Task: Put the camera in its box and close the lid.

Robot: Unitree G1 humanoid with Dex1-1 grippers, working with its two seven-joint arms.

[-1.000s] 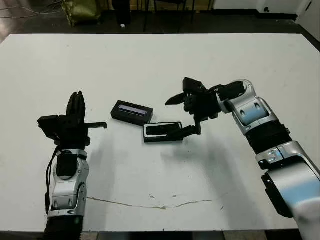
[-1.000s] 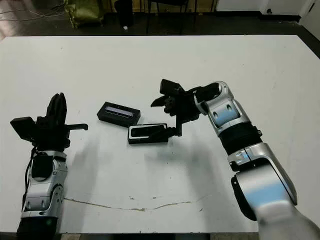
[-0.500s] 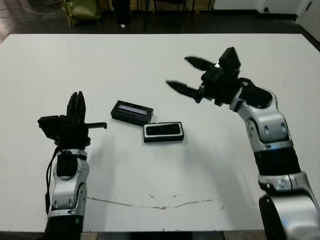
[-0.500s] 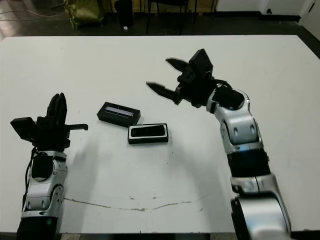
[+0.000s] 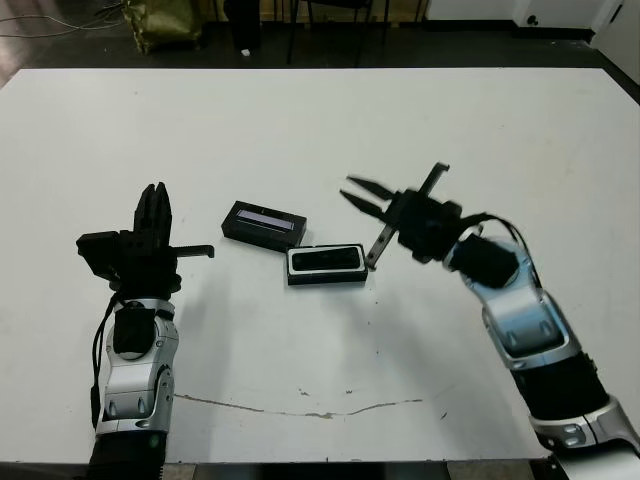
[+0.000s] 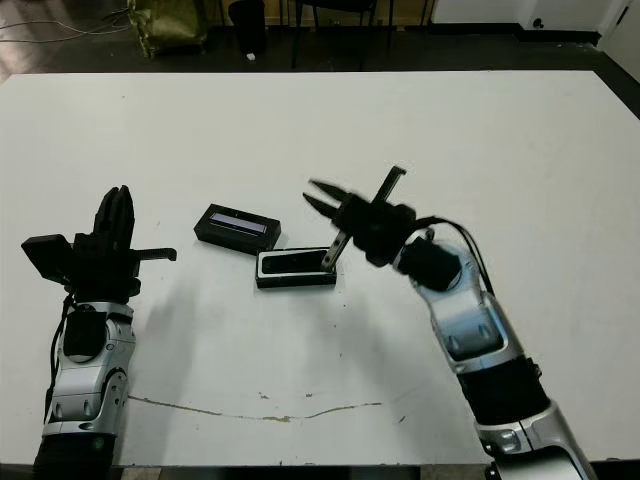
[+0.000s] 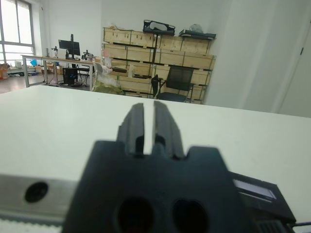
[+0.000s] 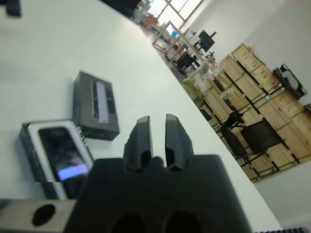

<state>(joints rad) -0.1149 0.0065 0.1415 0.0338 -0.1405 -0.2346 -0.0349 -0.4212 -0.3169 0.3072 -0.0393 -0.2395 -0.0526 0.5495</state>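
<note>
The box (image 5: 327, 265), a shallow black tray with white lining, lies at the table's middle with the camera (image 5: 326, 259) lying flat inside it. In the right wrist view the camera (image 8: 62, 155) shows its bluish screen patch. The lid (image 5: 263, 224), black with a pale stripe, rests apart just behind and to the left of the box, and its corner (image 7: 257, 193) shows in the left wrist view. My right gripper (image 5: 352, 190) hovers shut above the box's right end, holding nothing. My left gripper (image 5: 154, 200) stands shut and empty at the left, well away from both.
The white table (image 5: 420, 110) has bare room all around the box and lid. A thin cracked line (image 5: 300, 410) runs near the front edge. Chair legs and a green bag (image 5: 160, 20) stand on the floor beyond the far edge.
My right gripper let go at the box, rose open toward the back right, then came back above the box's right end with its fingers together. Camera, box, lid and left arm stayed put.
</note>
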